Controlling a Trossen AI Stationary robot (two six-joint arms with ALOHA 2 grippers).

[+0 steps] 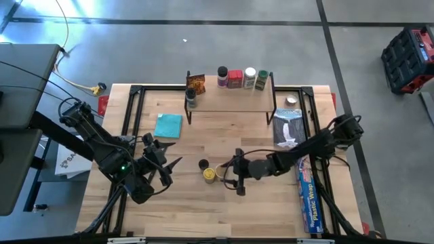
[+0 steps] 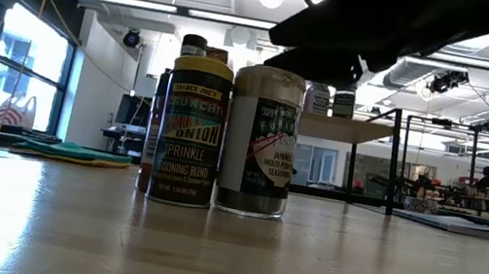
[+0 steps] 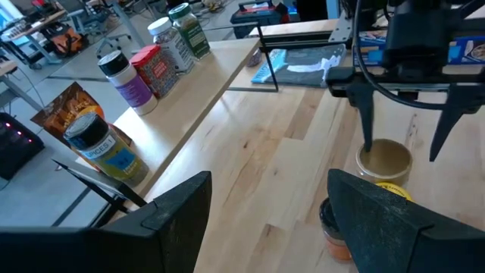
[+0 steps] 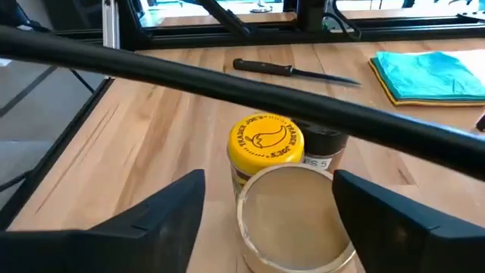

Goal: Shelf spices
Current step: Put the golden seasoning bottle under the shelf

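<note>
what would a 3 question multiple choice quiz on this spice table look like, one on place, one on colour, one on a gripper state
1. Where is the teal cloth?
A. on the shelf
B. on the table, left of the shelf's front
C. under the wrap box

2. What colour is the lid of the jar behind the clear-lidded jar?
A. yellow
B. green
C. red

3. How does the right gripper stand?
A. shut on a jar
B. open, fingers either side of the clear-lidded jar
C. out of view

Answers: 1 B, the high view shows it; 2 A, the right wrist view shows it; 3 B, a gap shows beside the left finger.
</note>
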